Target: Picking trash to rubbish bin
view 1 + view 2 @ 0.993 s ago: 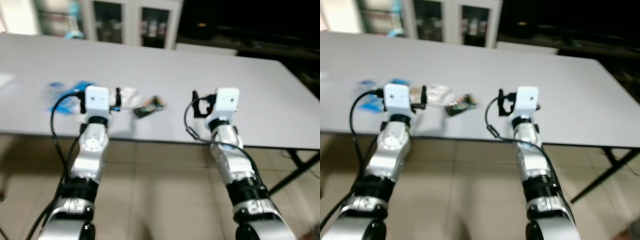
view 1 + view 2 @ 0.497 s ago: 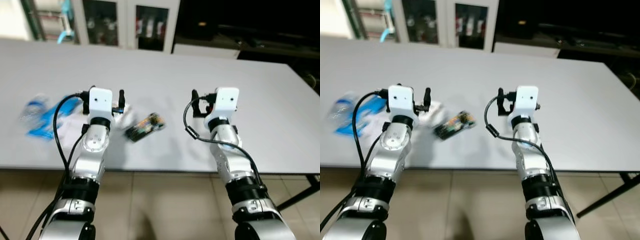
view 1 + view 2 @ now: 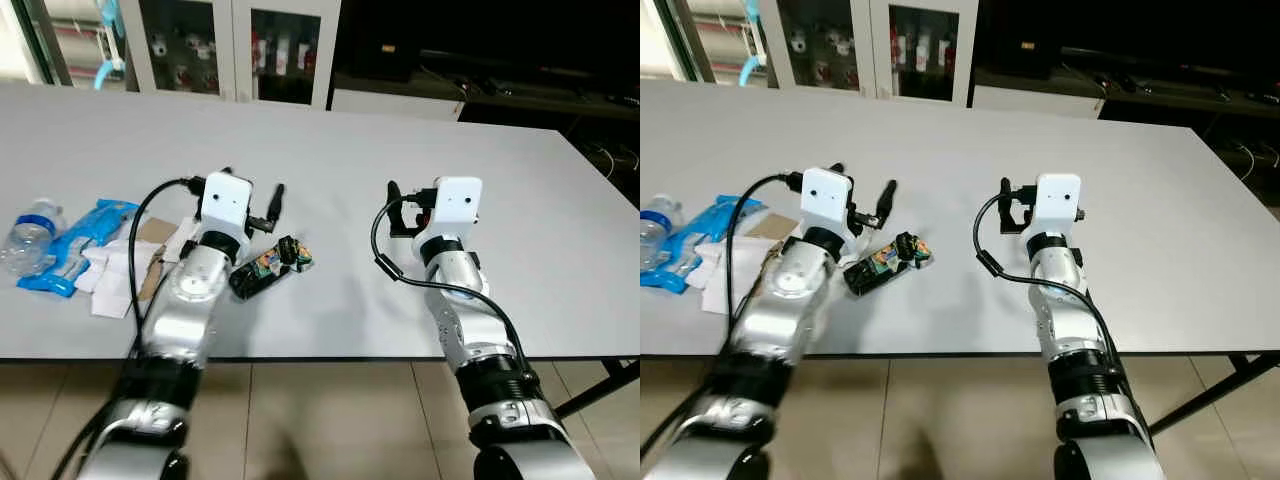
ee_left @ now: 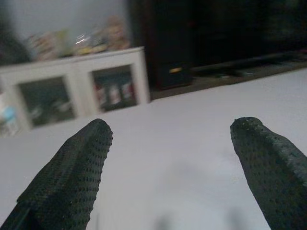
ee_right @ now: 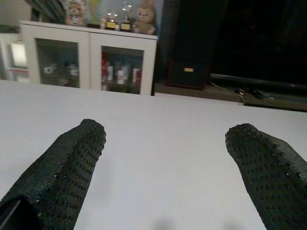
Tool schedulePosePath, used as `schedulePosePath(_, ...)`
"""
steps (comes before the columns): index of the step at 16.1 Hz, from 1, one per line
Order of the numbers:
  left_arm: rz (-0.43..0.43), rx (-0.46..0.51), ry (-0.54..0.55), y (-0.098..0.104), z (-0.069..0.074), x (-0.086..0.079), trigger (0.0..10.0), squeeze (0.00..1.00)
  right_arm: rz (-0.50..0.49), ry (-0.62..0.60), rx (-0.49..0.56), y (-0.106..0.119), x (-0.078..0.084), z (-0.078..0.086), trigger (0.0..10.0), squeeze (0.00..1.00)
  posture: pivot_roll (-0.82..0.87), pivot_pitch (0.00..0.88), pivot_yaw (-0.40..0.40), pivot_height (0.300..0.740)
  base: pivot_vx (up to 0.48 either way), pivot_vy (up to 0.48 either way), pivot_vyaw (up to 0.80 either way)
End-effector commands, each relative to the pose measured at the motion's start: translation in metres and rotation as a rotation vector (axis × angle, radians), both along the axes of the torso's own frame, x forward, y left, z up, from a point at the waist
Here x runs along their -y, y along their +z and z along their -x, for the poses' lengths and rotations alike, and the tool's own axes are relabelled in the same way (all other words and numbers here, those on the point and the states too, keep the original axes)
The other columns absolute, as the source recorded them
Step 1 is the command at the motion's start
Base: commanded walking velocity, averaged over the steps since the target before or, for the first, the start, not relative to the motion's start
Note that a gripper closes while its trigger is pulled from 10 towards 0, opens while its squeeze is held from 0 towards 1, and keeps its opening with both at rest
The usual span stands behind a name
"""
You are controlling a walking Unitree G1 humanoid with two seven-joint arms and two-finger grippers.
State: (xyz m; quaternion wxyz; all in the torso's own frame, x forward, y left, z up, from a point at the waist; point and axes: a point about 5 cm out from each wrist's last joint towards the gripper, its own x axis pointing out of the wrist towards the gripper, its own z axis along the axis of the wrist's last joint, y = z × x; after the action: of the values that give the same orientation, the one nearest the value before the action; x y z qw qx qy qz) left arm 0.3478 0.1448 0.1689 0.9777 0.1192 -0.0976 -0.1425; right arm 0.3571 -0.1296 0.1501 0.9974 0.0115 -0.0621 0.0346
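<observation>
Trash lies on the white table [image 3: 330,150]. There is a dark crumpled wrapper [image 3: 270,266], white tissues [image 3: 113,272], a scrap of brown cardboard [image 3: 152,250], a blue wrapper [image 3: 72,242] and a clear plastic bottle [image 3: 24,236] at the far left. My left gripper [image 3: 255,192] hovers just behind the dark wrapper, angled to the right. It is open and holds nothing, and its fingers [image 4: 67,177] stand wide apart. My right gripper [image 3: 398,203] hangs over bare table to the right, also open with nothing between its fingers [image 5: 62,167].
A white glass-door cabinet [image 3: 225,45] stands behind the table, with dark furniture [image 3: 480,50] to its right. The table's front edge [image 3: 330,356] runs just under my forearms, with tiled floor [image 3: 330,420] below. A table leg [image 3: 600,385] shows at the lower right.
The camera has come closer to the table and the picture has sharpened. My left arm has swung right, bringing its gripper behind the dark wrapper. The right arm holds its pose.
</observation>
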Motion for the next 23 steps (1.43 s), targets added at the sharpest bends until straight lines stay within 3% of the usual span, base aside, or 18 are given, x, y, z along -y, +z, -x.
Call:
schedulePosePath(1, -0.032, 0.0, -0.082, 0.01, 0.003, 0.005, 10.0, 0.0, 0.002, 0.013, -0.001, 0.002, 0.008, 0.001, 10.0, 0.0, 0.01, 0.014, -0.096, 0.74, 0.0, 0.0, 0.0)
schedulePosePath(4, -0.082, -0.055, -0.189, 0.013, 0.01, -0.003, 10.0, 0.0, 0.005, 0.122, -0.022, -0.002, 0.005, 0.005, 10.0, 0.0, 0.01, 0.02, -0.092, 0.74, 0.0, 0.0, 0.0)
schedulePosePath(6, -0.125, -0.129, -0.235, 0.013, 0.013, -0.019, 10.0, 0.0, 0.055, 0.28, -0.04, -0.006, 0.004, 0.014, 10.0, 0.0, 0.01, 0.023, -0.092, 0.74, 0.0, 0.0, 0.0)
schedulePosePath(7, -0.133, -0.164, -0.26, 0.013, 0.015, -0.024, 10.0, 0.0, 0.077, 0.423, -0.056, -0.008, 0.002, 0.022, 10.0, 0.0, 0.01, 0.024, -0.091, 0.74, 0.0, 0.0, 0.0)
schedulePosePath(9, -0.116, -0.188, -0.285, 0.013, 0.018, -0.023, 10.0, 0.0, 0.123, 0.554, -0.076, -0.009, 0.006, 0.032, 10.0, 0.0, 0.01, 0.024, -0.094, 0.74, 0.0, 0.0, 0.0)
schedulePosePath(11, -0.115, -0.196, -0.295, 0.011, 0.018, -0.022, 10.0, 0.0, 0.124, 0.57, -0.083, -0.009, 0.008, 0.032, 10.0, 0.0, 0.01, 0.024, -0.094, 0.74, 0.0, 0.0, 0.0)
schedulePosePath(13, -0.106, -0.244, -0.343, 0.005, 0.021, -0.019, 10.0, 0.0, 0.127, 0.694, -0.113, -0.007, 0.007, 0.04, 10.0, 0.0, 0.01, 0.02, -0.09, 0.74, 0.0, 0.0, 0.0)
schedulePosePath(17, -0.14, -0.296, -0.41, 0.003, 0.018, -0.017, 10.0, 0.0, 0.108, 0.78, -0.121, -0.006, -0.001, 0.049, 10.0, 0.0, 0.01, 0.019, -0.081, 0.74, 0.0, 0.0, 0.0)
schedulePosePath(23, -0.277, -0.419, -0.456, -0.018, 0.008, -0.018, 10.0, 0.0, 0.094, 0.815, -0.133, -0.004, -0.005, 0.054, 10.0, 0.0, 0.0, 0.016, -0.073, 0.74, 0.0, 0.0, 0.0)
